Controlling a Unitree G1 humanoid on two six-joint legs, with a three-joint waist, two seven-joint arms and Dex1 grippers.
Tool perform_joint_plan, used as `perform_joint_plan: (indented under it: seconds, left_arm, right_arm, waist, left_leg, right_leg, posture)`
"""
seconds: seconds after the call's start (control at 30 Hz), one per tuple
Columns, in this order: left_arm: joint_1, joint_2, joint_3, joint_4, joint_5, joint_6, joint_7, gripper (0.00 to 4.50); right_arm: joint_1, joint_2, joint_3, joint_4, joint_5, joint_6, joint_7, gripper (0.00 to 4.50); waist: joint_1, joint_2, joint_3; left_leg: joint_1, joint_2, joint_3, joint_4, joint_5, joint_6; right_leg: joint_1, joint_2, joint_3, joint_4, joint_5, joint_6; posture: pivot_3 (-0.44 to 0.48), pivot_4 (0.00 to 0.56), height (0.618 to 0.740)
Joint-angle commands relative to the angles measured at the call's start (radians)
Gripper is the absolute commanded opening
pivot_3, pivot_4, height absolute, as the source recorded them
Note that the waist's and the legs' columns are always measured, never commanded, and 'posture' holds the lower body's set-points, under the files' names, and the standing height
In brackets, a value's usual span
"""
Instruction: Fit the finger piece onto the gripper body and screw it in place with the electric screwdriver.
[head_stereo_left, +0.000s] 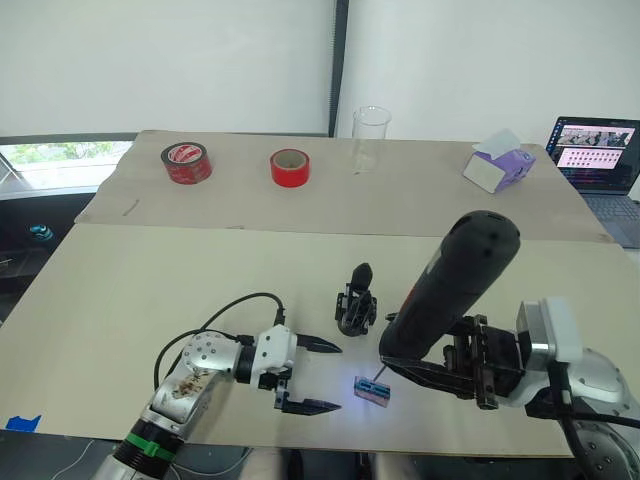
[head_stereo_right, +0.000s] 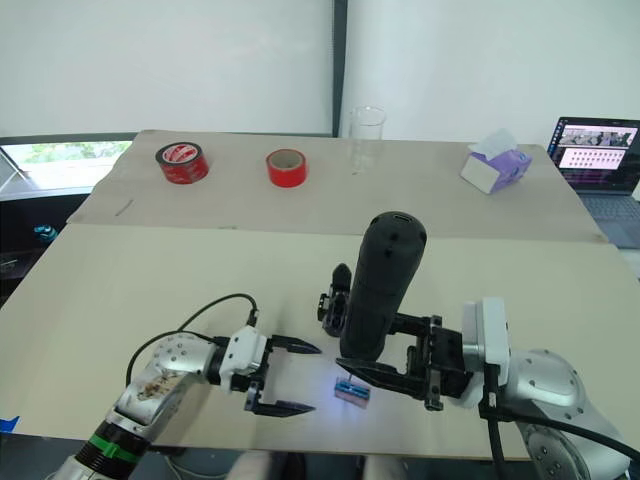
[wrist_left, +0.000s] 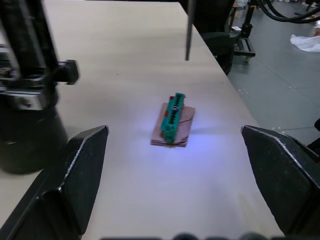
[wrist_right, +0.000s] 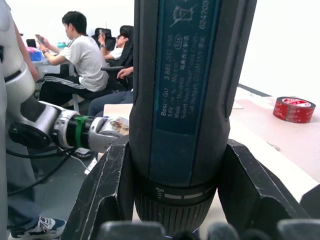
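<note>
table (head_stereo_left: 150, 280) | gripper body (head_stereo_left: 356, 298) | green piece (head_stereo_left: 372, 390) | tape rolls (head_stereo_left: 187, 163) | beaker (head_stereo_left: 370, 138) | tissue box (head_stereo_left: 498, 164)

Silver-grey arms, white wrist blocks, black pointed fingers (head_stereo_left: 308, 346), black cable, green band — perhaps tape

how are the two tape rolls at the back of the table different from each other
The left tape roll is darker red, carries a white printed label and lies flat. The right tape roll is brighter plain red, showing its pale cardboard core. Both are red, similar in size, and sit untouched on the far table.
</note>
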Motion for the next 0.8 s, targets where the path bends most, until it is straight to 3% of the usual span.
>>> perform_joint_plan:
  seconds: [0.03,0.3,0.8]
  left_arm:
    - [-0.02,-0.034,-0.05,-0.009,0.041,0.008,0.04,4.47]
    - [-0.033,-0.064,-0.104,0.064,0.096,-0.01,0.06,4.47]
    - [-0.035,-0.082,-0.139,0.052,0.135,0.012,0.096,4.47]
  right_arm:
    - [-0.027,-0.002,0.004,-0.017,0.011,-0.032,-0.001,1.91]
    - [-0.029,-0.004,0.042,-0.001,-0.028,-0.041,0.009,1.91]
    - [-0.022,0.015,0.083,0.019,-0.089,-0.068,0.0,1.91]
  waist:
    - [0.003,0.0,0.0]
    - [0.0,0.0,0.0]
    - [0.011,0.0,0.0]
  left_leg:
    - [0.0,0.0,0.0,0.0,0.0,0.0]
    - [0.0,0.001,0.0,0.001,0.0,0.0]
    - [0.0,0.0,0.0,0.003,0.0,0.001]
  right_leg:
    - [0.0,0.0,0.0,0.0,0.0,0.0]
    - [0.0,0.001,0.0,0.001,-0.002,0.003]
    - [0.001,0.0,0.0,0.001,-0.002,0.003]
  posture:
    - [0.0,0.15,0.74]
    - [0.0,0.15,0.74]
    - [0.0,0.15,0.74]
